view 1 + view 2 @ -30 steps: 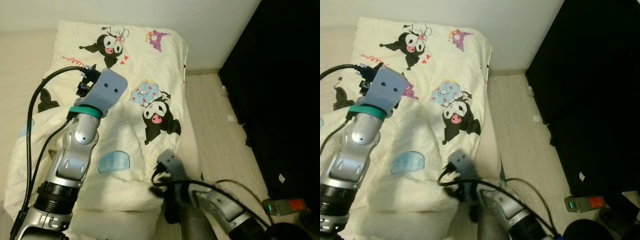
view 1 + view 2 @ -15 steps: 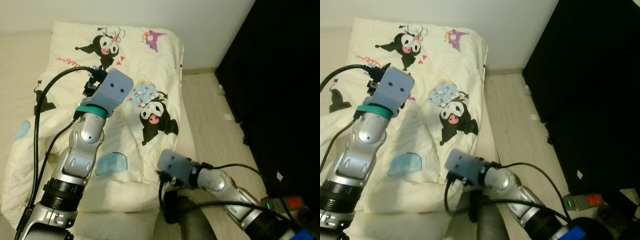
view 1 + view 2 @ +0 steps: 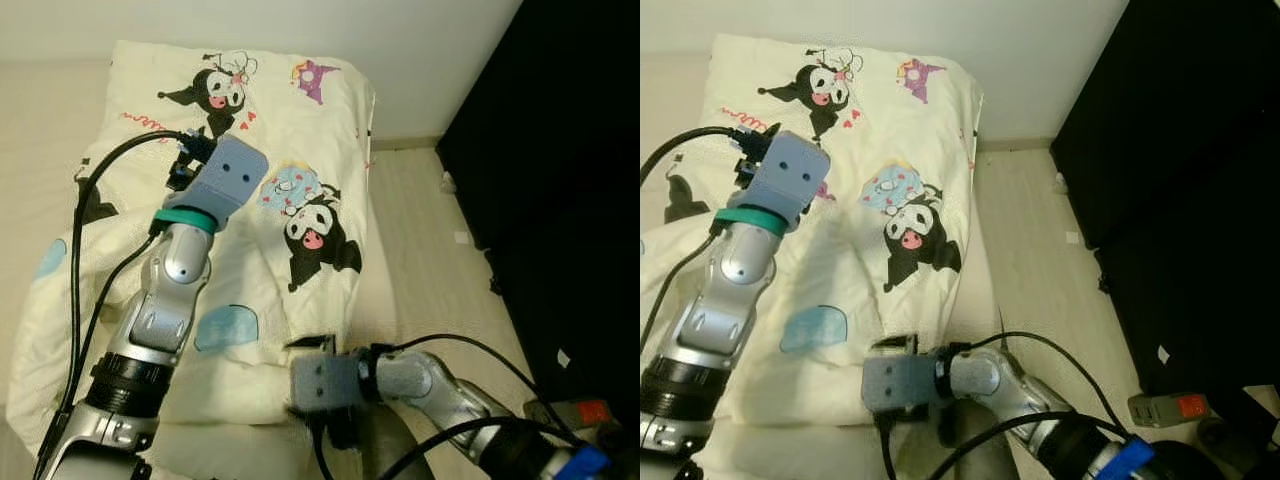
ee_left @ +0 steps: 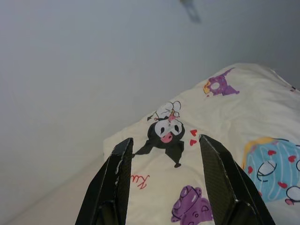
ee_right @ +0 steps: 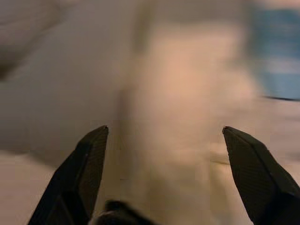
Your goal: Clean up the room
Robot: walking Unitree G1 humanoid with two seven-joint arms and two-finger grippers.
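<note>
While my left pincer [image 4: 164,183] hovers spread and empty above the quilt [image 3: 300,150], where it was a second ago, the change is on my right. There my right pincer [image 5: 164,178] has swung from the quilt's right side to the quilt's near hem, which now lies right ahead of its tips. Its fingers stand wide apart with nothing between them. I judge I am set to catch that hem and straighten the quilt.
</note>
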